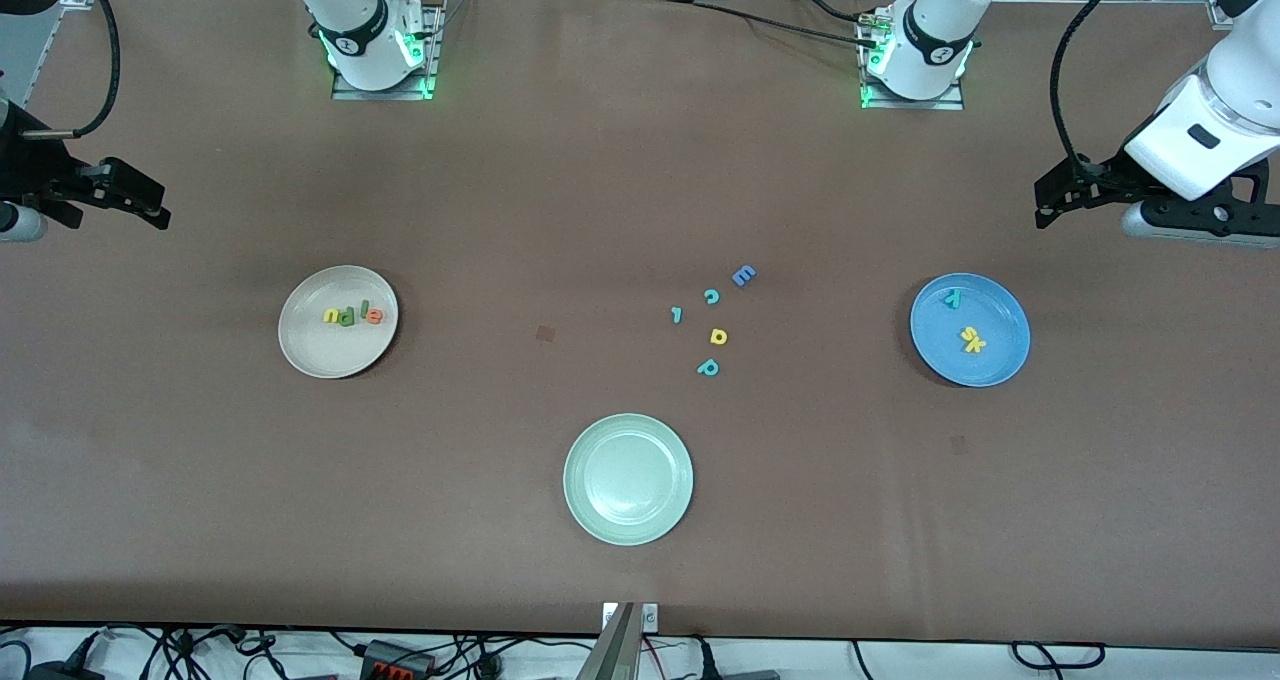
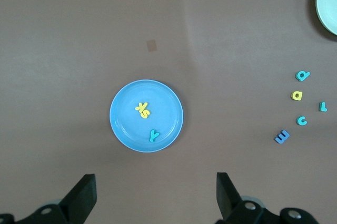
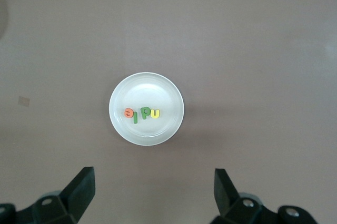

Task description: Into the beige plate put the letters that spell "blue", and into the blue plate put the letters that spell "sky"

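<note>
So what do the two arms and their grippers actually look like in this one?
Both arms are white Frankas with black joint bands, on metal base plates lit green. Black cables loop along each arm. The left gripper and the right gripper are black, each with two flat, wedge-shaped fingers; the left's fingers and the right's fingers look matte black. Silver cylindrical camera housings sit by each wrist.

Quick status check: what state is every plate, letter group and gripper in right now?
beige plate: holds u, d, l, e.
blue plate: holds s, k, y.
pale green plate: nothing in it.
five spare letters: loose on table.
left gripper: open.
right gripper: open.
</note>
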